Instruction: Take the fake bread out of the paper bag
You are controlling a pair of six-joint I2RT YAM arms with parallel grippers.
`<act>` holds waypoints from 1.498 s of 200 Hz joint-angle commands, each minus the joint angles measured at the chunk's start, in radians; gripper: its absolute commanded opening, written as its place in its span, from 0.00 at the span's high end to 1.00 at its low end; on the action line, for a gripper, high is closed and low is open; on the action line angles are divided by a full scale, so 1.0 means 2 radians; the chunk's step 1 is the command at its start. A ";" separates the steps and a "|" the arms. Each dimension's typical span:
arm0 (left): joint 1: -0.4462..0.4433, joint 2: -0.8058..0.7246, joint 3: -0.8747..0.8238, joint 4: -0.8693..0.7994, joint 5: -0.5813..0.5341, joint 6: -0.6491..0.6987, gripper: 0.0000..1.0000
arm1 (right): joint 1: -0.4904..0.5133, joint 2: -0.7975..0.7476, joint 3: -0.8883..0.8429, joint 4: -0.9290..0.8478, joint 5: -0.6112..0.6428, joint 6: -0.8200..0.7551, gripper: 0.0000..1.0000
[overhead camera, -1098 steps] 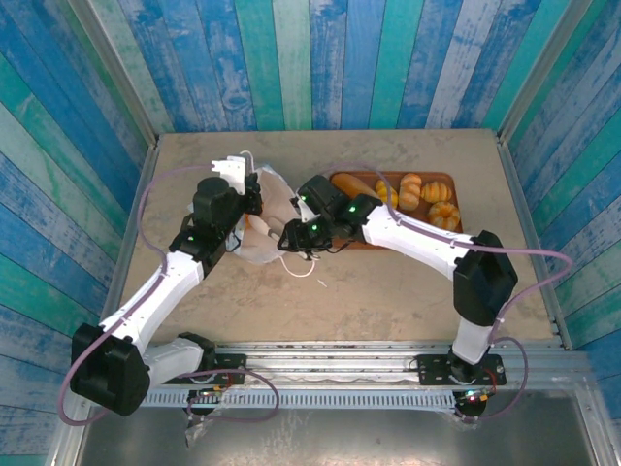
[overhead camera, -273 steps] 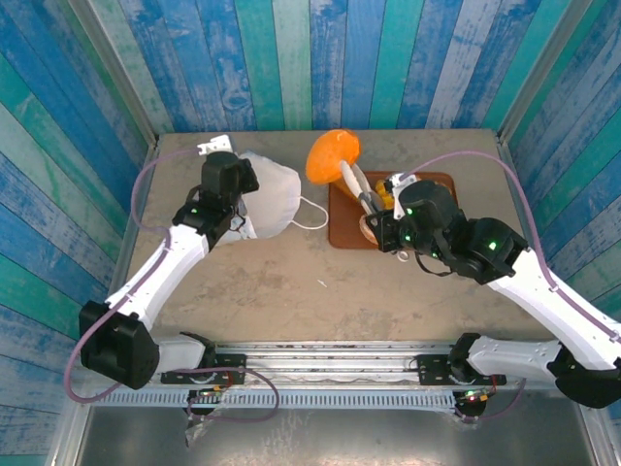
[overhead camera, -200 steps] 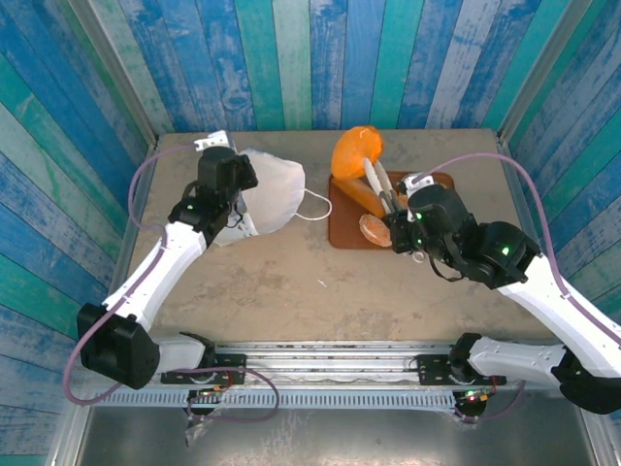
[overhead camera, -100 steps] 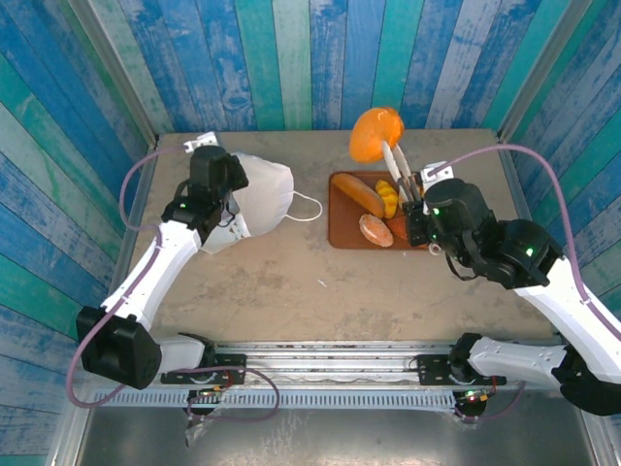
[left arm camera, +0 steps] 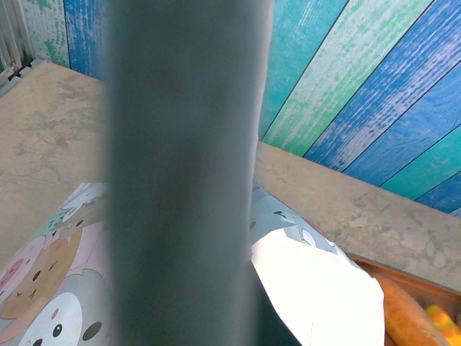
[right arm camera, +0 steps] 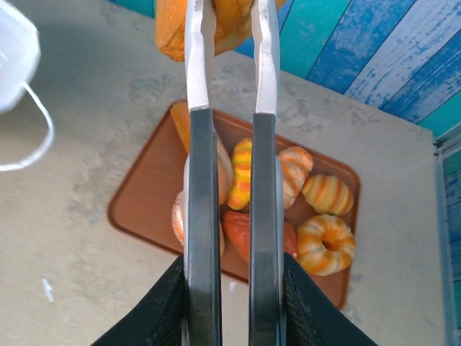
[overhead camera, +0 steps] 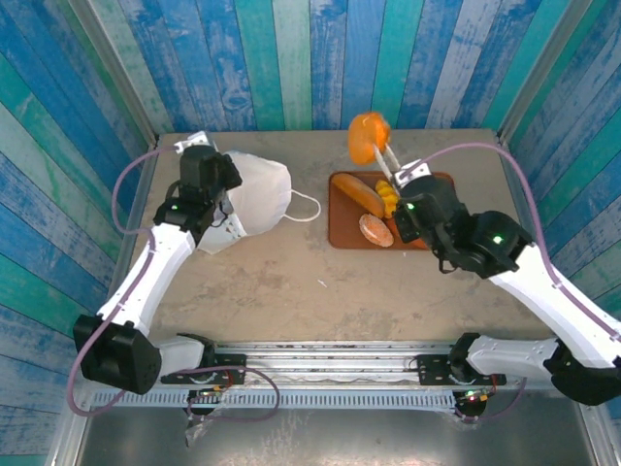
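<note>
Several buns (right arm camera: 318,241) already lie on the tray (overhead camera: 336,229). The right gripper (right arm camera: 225,21) has its fingers pinching an orange loaf (overhead camera: 366,138) above it. The left gripper (overhead camera: 221,184) has its fingers pressed together at the paper bag (overhead camera: 260,194) — contents unseen.

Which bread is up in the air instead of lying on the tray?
The bright orange loaf, pinched high in the right arm's jaws. The others lie on the brown tray.

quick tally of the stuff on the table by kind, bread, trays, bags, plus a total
bread: 8 (7 on the tray, though fingers hide part of it, and 1 held up by the right gripper)
tray: 1
paper bag: 1
total: 10
</note>
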 commanded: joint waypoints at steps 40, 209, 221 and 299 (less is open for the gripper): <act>0.056 -0.038 0.010 0.019 0.123 -0.058 1.00 | 0.040 0.047 -0.058 0.085 0.049 -0.103 0.65; 0.108 -0.038 -0.026 0.064 0.211 -0.131 1.00 | 0.064 0.114 -0.088 0.060 0.161 -0.126 0.66; 0.108 -0.038 -0.028 0.064 0.211 -0.132 1.00 | 0.065 0.131 -0.063 0.011 0.152 -0.089 0.67; 0.109 -0.038 -0.032 0.062 0.203 -0.126 1.00 | 0.095 0.233 0.102 -0.269 0.045 0.131 0.72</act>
